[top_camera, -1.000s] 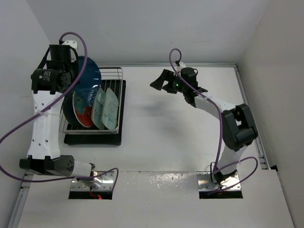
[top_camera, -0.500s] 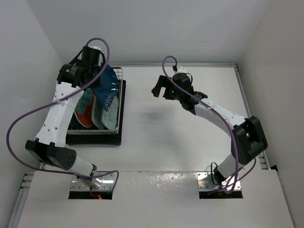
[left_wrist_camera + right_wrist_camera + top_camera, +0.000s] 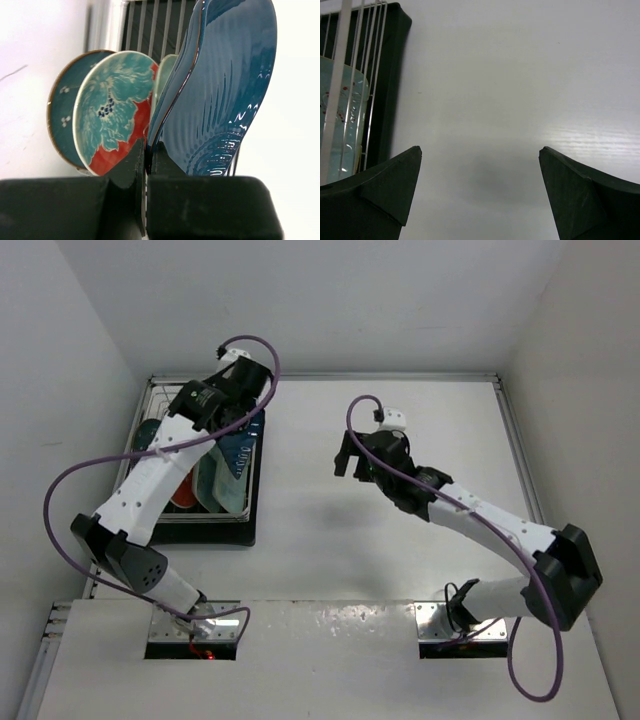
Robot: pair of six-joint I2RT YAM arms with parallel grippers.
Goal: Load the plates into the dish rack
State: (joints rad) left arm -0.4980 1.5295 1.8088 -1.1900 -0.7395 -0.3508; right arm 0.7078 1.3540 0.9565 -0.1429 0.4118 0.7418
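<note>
Now | left gripper (image 3: 147, 152) clamped on leaf plate (image 3: 225, 95) over dish rack (image 3: 215, 533) | right gripper (image 3: 480, 175) jaws apart

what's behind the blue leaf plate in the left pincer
Behind the dark-blue leaf-shaped plate: a sliver of pale mint plate, then the round red plate with light-blue pattern and the round dark teal plate. The leaf plate hides the rest of the mint one.
</note>
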